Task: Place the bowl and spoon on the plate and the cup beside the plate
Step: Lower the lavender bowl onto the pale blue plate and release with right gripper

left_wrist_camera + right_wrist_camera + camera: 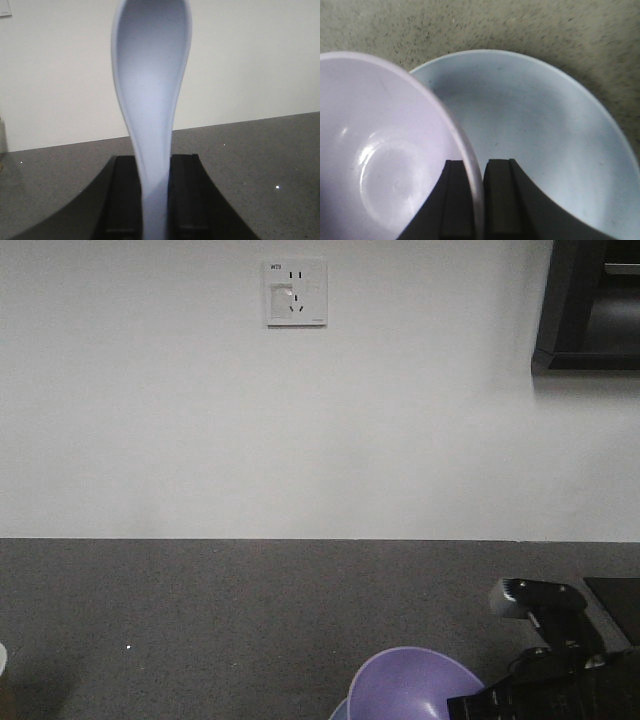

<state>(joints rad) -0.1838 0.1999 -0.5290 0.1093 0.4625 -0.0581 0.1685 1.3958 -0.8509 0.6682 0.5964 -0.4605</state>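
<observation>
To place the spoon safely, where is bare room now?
The pale blue plate is bare beside the lavender bowl. The grey counter from the wall to the bowl is bare too. Crowded: the bowl rim, where the right claw grips it.

You have the lavender bowl (380,165) tilted, its smooth inside facing up and glossy with small highlights. Its rim is pinched between the jaws of the right gripper (476,162). It sits over the left part of the pale blue plate (545,140), a round, shallow dish lying flat on the speckled grey surface; whether the two touch cannot be told. Your spoon (150,100) is pale blue-white and stands upright, hollow side towards the left wrist camera, with its handle clamped between the jaws of the left gripper (152,157).
</observation>
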